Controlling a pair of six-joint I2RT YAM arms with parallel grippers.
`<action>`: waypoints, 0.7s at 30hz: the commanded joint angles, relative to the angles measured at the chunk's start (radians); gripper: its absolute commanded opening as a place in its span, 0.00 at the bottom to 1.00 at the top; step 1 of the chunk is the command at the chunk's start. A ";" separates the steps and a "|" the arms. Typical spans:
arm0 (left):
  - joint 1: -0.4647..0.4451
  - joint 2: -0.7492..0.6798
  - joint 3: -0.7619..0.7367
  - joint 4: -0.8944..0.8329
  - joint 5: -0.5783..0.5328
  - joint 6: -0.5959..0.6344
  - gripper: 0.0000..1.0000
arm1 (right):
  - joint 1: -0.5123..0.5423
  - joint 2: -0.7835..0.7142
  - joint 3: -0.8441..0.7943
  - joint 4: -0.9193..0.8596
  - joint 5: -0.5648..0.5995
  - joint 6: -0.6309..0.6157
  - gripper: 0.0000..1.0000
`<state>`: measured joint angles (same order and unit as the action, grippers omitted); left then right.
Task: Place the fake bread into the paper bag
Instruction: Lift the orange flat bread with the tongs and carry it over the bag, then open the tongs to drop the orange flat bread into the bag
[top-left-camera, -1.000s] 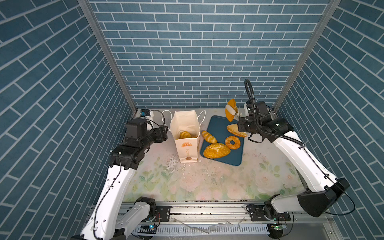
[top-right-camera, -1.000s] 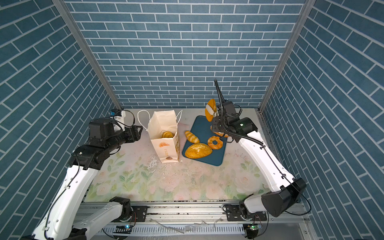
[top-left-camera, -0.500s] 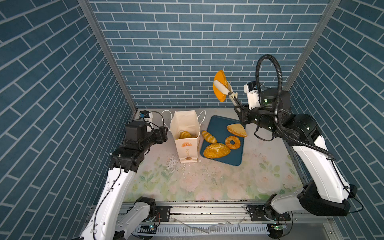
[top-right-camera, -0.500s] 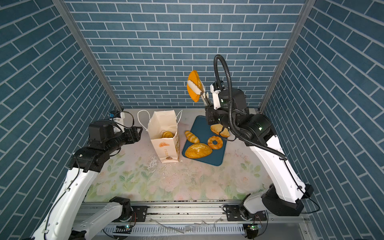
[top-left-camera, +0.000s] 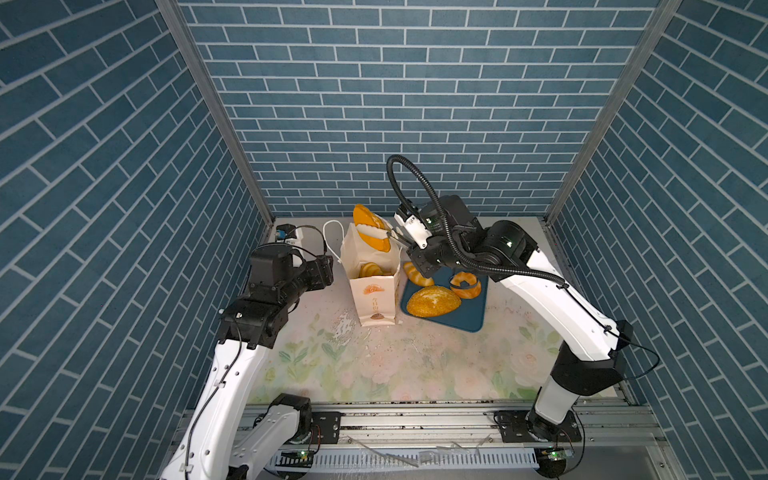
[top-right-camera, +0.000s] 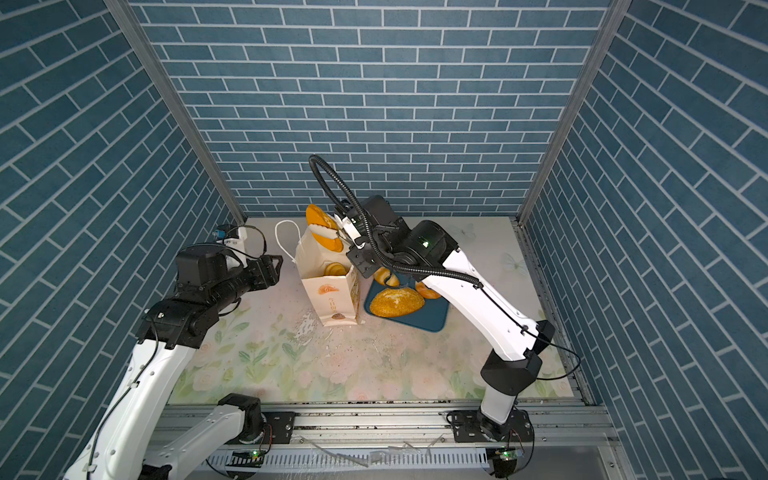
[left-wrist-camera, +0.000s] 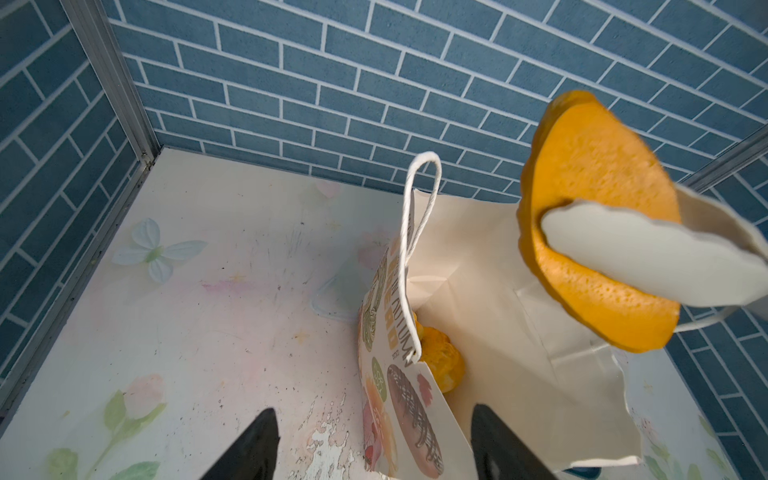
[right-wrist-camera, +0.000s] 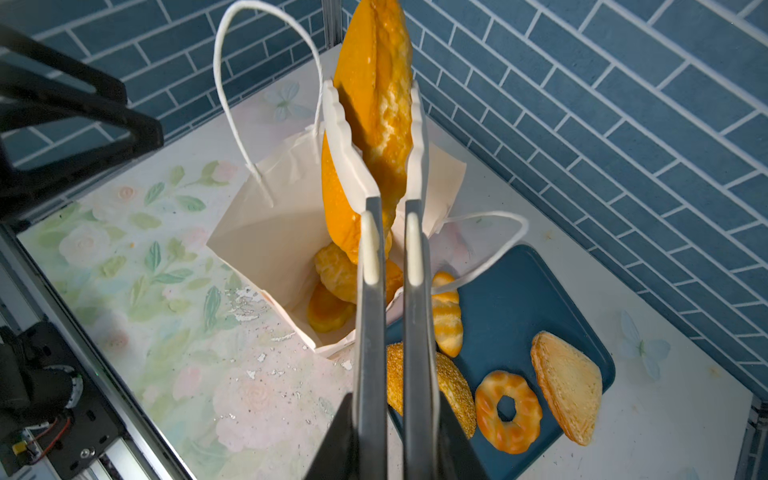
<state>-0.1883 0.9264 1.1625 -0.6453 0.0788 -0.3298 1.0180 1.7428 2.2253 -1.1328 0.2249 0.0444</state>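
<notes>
**Bun poised over an unsteadied bag**

The right gripper (right-wrist-camera: 380, 137), clamped on an oval bun (top-left-camera: 363, 216) held on end, hangs it above the mouth of the paper bag (top-left-camera: 372, 303), toward the rim at 12 o'clock in both top views. The left gripper (left-wrist-camera: 372, 409) waits at the bag's 9 o'clock, jaws apart and empty, apparently not touching it. At least two pieces (right-wrist-camera: 332, 309) lie inside. The large loaf (top-left-camera: 432, 301), twisted ring (right-wrist-camera: 508, 411), tan triangle (right-wrist-camera: 567, 386) and a striped roll (right-wrist-camera: 448, 320) lie on the blue tray (right-wrist-camera: 519, 299) at the bag's 3 o'clock. The likely trouble is that the bun, lowered off-centre, snags the far rim or a cord handle (left-wrist-camera: 424, 155) and tips the unsupported bag. It may also land across the pieces below and stick out.
</notes>
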 joint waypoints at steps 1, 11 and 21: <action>-0.002 0.002 -0.007 0.008 -0.010 -0.008 0.74 | 0.009 0.000 0.033 0.003 0.027 -0.045 0.19; -0.002 0.012 -0.004 0.003 -0.010 -0.005 0.75 | 0.025 0.063 0.052 -0.088 0.044 -0.037 0.24; -0.002 0.018 -0.005 0.007 -0.002 -0.006 0.75 | 0.038 0.084 0.065 -0.092 0.076 -0.050 0.37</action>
<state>-0.1883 0.9443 1.1625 -0.6453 0.0788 -0.3332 1.0504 1.8263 2.2425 -1.2438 0.2634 0.0170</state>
